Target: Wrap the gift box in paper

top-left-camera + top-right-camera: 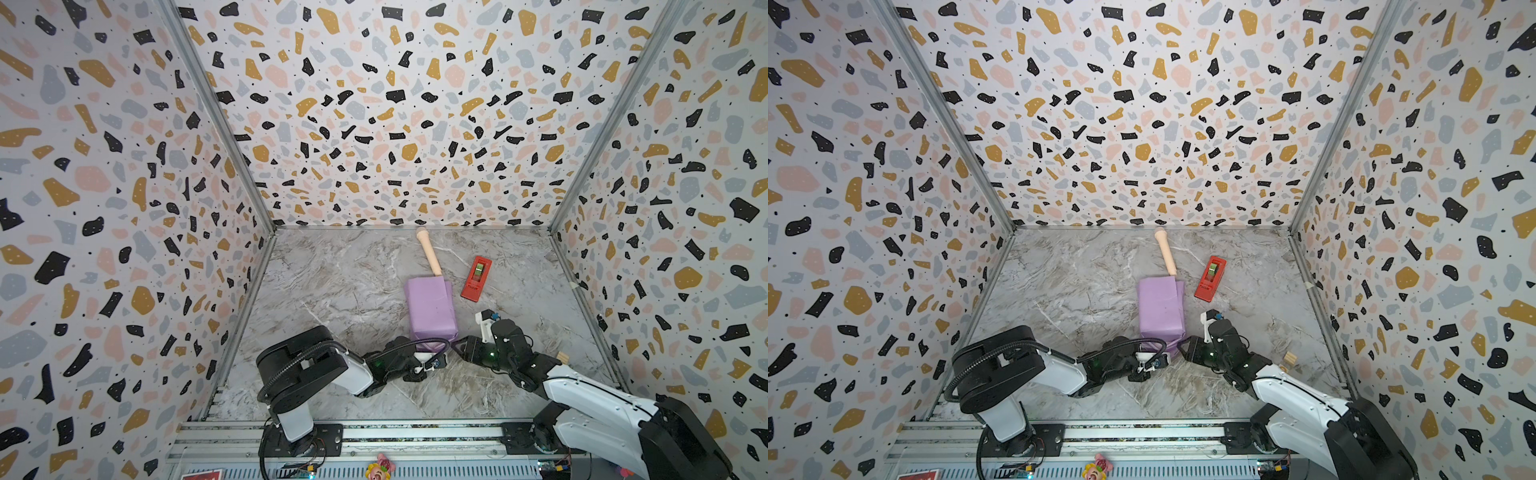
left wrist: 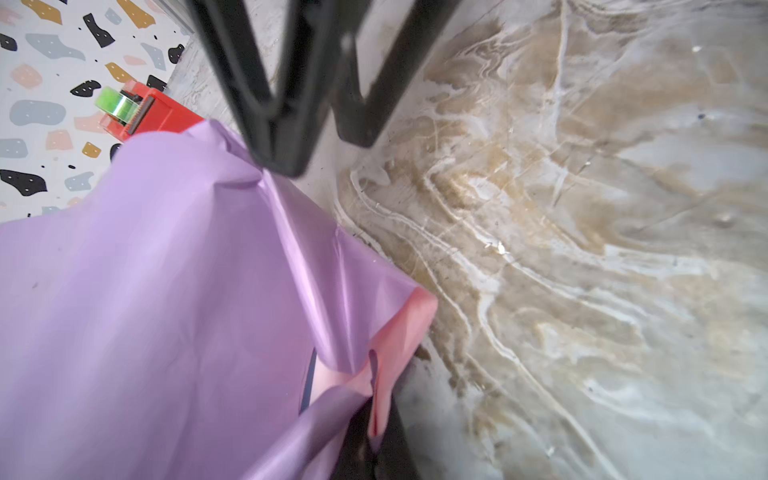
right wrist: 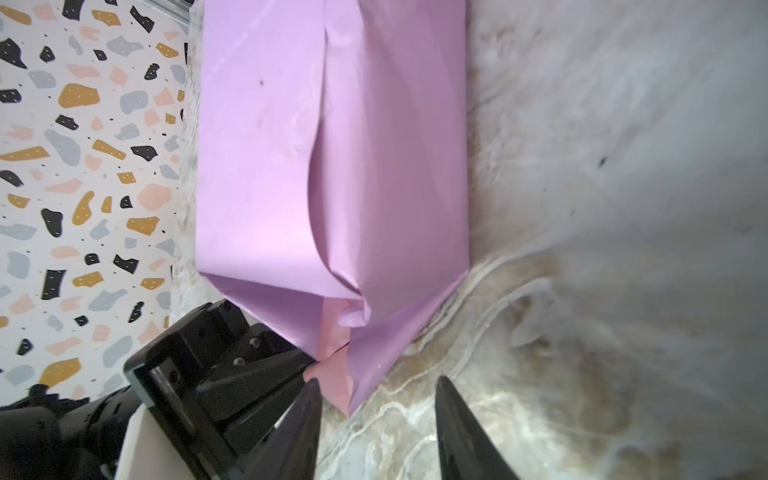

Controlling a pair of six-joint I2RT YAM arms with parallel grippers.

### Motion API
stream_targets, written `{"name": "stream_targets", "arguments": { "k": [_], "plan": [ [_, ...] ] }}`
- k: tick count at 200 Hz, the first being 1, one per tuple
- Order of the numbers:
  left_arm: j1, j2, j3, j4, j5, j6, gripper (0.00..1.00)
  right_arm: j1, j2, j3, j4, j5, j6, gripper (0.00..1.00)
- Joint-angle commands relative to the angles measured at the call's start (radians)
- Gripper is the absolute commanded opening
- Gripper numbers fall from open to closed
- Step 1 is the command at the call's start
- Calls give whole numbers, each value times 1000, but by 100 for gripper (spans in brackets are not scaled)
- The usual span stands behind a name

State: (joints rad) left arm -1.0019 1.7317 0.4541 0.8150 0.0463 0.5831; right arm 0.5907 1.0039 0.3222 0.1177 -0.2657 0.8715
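Marble table (image 1: 332,291), boxed in by terrazzo-print walls (image 1: 374,104), is carrying the whole scene. At the paper's near end the left gripper (image 1: 433,357) is clamping the pointed end flap, its jaws closed on it. Just right of that flap the right gripper (image 1: 457,347) is hovering with its jaws apart, gripping nothing. The paper (image 1: 430,307) is lying lilac side out as a long sleeve around the box. Right of the paper's far half, near but not touching, a red dispenser (image 1: 476,278) is lying. Beyond the far end a mic (image 1: 428,251) is meeting the paper's edge; whether they touch cannot be told.

Progress, as judged: the lengthwise wrap is looking finished. The near end is being folded and is not yet taped. The far end is showing offset layers and no fold.

Both top views are hiding the box. The left wrist view is exposing a thin dark edge (image 2: 308,384) inside the flap's pink opening, probably the box (image 2: 308,384). The right wrist view is showing the top seam (image 3: 320,166) gaping and the flap's tip lying loose between the open fingers (image 3: 309,399).
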Motion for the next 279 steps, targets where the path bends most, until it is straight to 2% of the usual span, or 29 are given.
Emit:
{"name": "stream_targets", "arguments": {
  "k": [1,31,57,81,157,219,279],
  "plan": [
    [10,-19,-16,68,35,-26,0,-46,3,95,-88,11,-126,61],
    [15,-23,-16,70,50,-38,0,-67,145,218,-80,35,-230,71],
    [19,-22,-16,79,59,-55,0,-68,282,290,-60,30,-281,73],
    [25,-31,-17,90,70,-77,0,-69,350,283,-34,31,-296,72],
    [72,-93,-7,96,99,-165,0,-71,361,197,-18,62,-312,68],
    [79,-66,50,69,61,-190,0,-71,389,189,-12,62,-337,66],
    [80,-52,97,49,49,-270,0,-71,389,195,-40,56,-389,65]
  ]
}}
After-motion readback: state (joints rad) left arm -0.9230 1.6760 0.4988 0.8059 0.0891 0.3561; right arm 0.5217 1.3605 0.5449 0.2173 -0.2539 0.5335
